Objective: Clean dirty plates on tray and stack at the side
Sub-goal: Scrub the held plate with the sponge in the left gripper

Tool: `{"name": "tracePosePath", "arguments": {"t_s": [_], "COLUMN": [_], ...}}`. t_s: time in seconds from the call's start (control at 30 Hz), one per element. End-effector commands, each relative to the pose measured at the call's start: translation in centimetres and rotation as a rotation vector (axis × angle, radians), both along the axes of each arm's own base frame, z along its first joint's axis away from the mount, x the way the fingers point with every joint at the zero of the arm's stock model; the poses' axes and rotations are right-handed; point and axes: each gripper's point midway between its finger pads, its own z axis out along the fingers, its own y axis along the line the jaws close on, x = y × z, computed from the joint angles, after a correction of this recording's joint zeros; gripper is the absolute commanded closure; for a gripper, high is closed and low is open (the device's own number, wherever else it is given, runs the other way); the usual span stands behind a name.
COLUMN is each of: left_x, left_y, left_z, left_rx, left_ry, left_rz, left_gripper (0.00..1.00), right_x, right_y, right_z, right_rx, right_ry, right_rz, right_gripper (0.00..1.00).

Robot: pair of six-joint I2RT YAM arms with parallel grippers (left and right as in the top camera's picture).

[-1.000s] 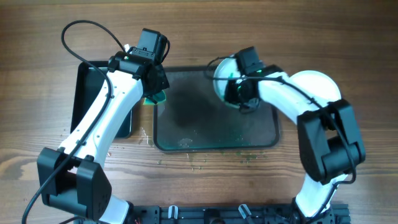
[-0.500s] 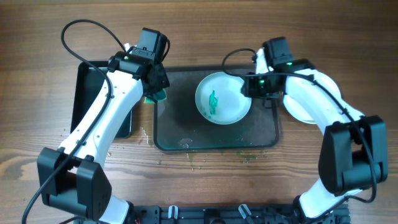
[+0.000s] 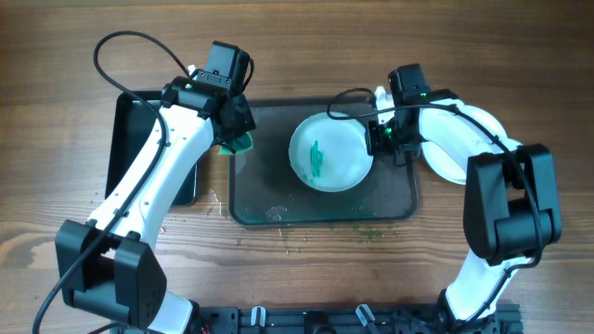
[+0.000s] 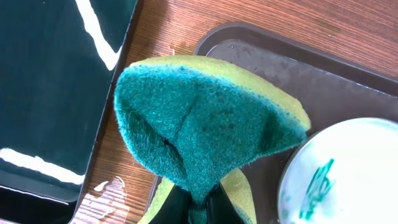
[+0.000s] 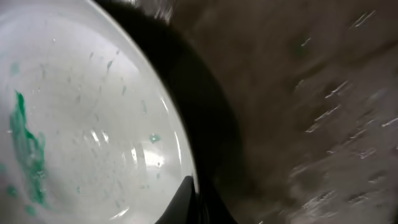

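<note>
A white plate (image 3: 329, 153) with a teal-green smear lies over the middle right of the dark grey tray (image 3: 269, 195). My right gripper (image 3: 379, 139) is shut on its right rim. In the right wrist view the plate (image 5: 81, 124) fills the left side and a finger (image 5: 189, 199) clamps its edge. White plates (image 3: 447, 169) lie on the table right of the tray, partly hidden by the right arm. My left gripper (image 3: 234, 137) is shut on a green sponge (image 4: 199, 118) over the tray's left rim. The smeared plate (image 4: 348, 174) also shows in the left wrist view.
A smaller glossy black tray (image 3: 130, 139) lies left of the grey tray, under the left arm; it also shows in the left wrist view (image 4: 50, 93). Small green flecks and wet marks dot the wood (image 3: 297, 243) in front of the grey tray.
The right gripper brought the smeared plate from the tray's back right down toward its middle and now holds its right rim. The left arm and the sponge have not moved.
</note>
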Motion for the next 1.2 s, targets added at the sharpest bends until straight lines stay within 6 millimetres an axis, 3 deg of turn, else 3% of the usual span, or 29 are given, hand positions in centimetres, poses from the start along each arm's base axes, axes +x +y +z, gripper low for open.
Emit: {"name": "tracePosePath", "arguments": {"t_s": [0.0, 0.13, 0.27, 0.37, 0.7, 0.73, 0.77, 0.87, 0.9, 0.97, 1.03, 1.1, 1.17], "left_x": [0.2, -0.1, -0.5, -0.8, -3.6, -3.9, -4.3, -4.9, -4.3, -3.0, -1.1, -0.8, -1.1], "left_y": [-1.3, -2.8, -5.3, -6.4, -6.3, -7.1, -9.4, -14.5, -15.2, -13.8, -8.6, -4.2, -2.4], "left_z": [0.9, -1.4, -4.8, -7.2, -14.1, -14.6, -14.8, -12.8, -12.5, -13.3, -15.0, -15.4, -15.3], "left_rx": [-0.081, -0.094, -0.089, -0.088, -0.061, -0.108, -0.229, -0.514, -0.541, -0.453, -0.196, -0.003, 0.086], "left_ry": [-0.012, 0.053, 0.138, 0.193, 0.375, 0.376, 0.365, 0.296, 0.260, 0.242, 0.246, 0.244, 0.251], "left_rz": [-0.005, -0.039, -0.128, -0.174, -0.229, -0.282, -0.404, -0.679, -0.703, -0.621, -0.330, -0.141, -0.087], "left_gripper": [0.96, 0.96, 0.96, 0.96, 0.96, 0.96, 0.96, 0.96, 0.96, 0.96, 0.96, 0.96, 0.96], "right_x": [-0.5, -0.5, -0.7, -0.7, 0.0, 0.0, 0.0, 0.0, 0.0, -0.1, -0.1, -0.1, -0.1], "right_y": [4.1, 7.9, 10.1, 10.3, 9.8, 9.8, 9.8, 9.8, 9.8, 9.8, 9.8, 9.8, 9.8], "right_z": [1.9, 1.3, -0.2, -1.5, -1.9, -1.9, -1.9, -1.9, -1.9, -1.9, -1.9, -1.9, -1.9], "right_rx": [0.183, 0.104, 0.079, 0.097, 0.139, 0.140, 0.140, 0.140, 0.139, 0.139, 0.139, 0.139, 0.139], "right_ry": [0.093, 0.059, 0.041, 0.071, 0.093, 0.093, 0.093, 0.093, 0.094, 0.093, 0.093, 0.093, 0.093], "right_rz": [-0.073, -0.139, -0.128, -0.140, -0.180, -0.180, -0.180, -0.180, -0.181, -0.177, -0.176, -0.176, -0.177], "right_gripper": [0.96, 0.96, 0.96, 0.96, 0.96, 0.96, 0.96, 0.96, 0.96, 0.96, 0.96, 0.96, 0.95]}}
